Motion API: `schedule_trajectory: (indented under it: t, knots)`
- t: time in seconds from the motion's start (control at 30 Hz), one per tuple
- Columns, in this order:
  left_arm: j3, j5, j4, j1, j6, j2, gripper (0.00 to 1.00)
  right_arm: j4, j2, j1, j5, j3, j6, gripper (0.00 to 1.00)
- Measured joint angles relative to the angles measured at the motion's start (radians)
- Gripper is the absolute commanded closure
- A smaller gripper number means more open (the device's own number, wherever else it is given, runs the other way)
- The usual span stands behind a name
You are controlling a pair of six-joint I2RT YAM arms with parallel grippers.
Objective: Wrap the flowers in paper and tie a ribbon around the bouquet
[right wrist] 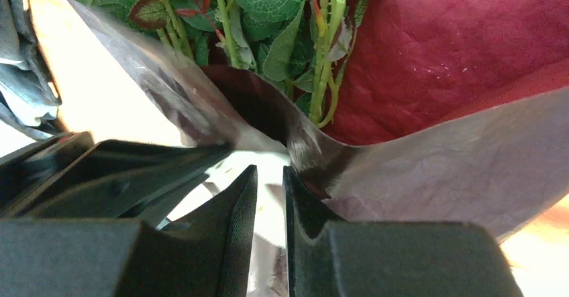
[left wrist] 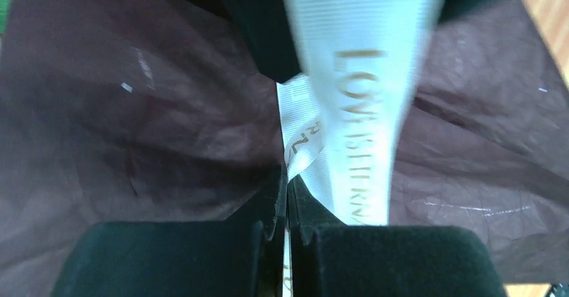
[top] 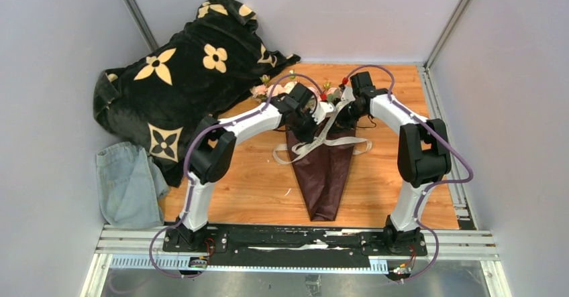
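Observation:
The bouquet lies on the table as a maroon paper (top: 327,173) cone, its tip toward the arm bases. Its flowers (top: 267,90) show at the far end, and green stems (right wrist: 322,49) and leaves run down into the paper (right wrist: 470,49). The cream ribbon (top: 315,146) crosses the cone, one strand rising to the grippers. My left gripper (top: 307,124) hangs just above the cone; its jaws (left wrist: 287,176) are shut on a strip of the gold-lettered ribbon (left wrist: 362,109). My right gripper (top: 341,117) is at the cone's mouth, with jaws (right wrist: 270,169) nearly together and pale ribbon between them.
A black blanket with cream flower prints (top: 181,76) is heaped at the back left, overlapping the wooden table (top: 248,186). A blue denim cloth (top: 127,180) lies on the table's front left corner. Grey walls close in on both sides. The arms' mounting rail (top: 302,240) runs along the near edge.

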Motion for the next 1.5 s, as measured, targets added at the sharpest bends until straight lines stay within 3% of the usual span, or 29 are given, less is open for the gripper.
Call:
schedule_trajectory:
  t: [0.23,0.5,0.7,0.97,1.07,1.17,1.3,1.5]
  knots:
    - [0.063,0.000,-0.008,0.010,-0.051,0.147,1.00,-0.045,-0.003,-0.028,0.018,0.000,-0.022,0.76]
    - [0.078,-0.024,-0.006,0.010,-0.068,0.152,1.00,-0.223,-0.051,-0.206,0.105,0.027,-0.144,0.71]
    - [0.078,-0.031,-0.006,0.010,-0.069,0.152,1.00,-0.365,-0.048,-0.328,0.351,0.070,-0.212,0.62]
    - [0.073,-0.038,-0.003,0.009,-0.068,0.152,1.00,-0.463,0.084,-0.351,0.669,0.300,-0.234,0.61]
    - [0.069,-0.045,0.002,0.009,-0.066,0.149,1.00,-0.521,0.160,-0.350,0.761,0.390,-0.244,0.62]
    - [0.068,-0.057,0.004,0.009,-0.058,0.145,1.00,-0.518,0.185,-0.350,0.739,0.422,-0.249,0.63]
    - [0.064,-0.077,0.011,0.009,-0.048,0.140,1.00,-0.458,0.101,-0.338,0.691,0.330,-0.247,0.62]
    - [0.054,-0.087,0.019,0.009,-0.037,0.135,1.00,-0.239,-0.261,-0.330,0.520,-0.037,-0.222,0.61]
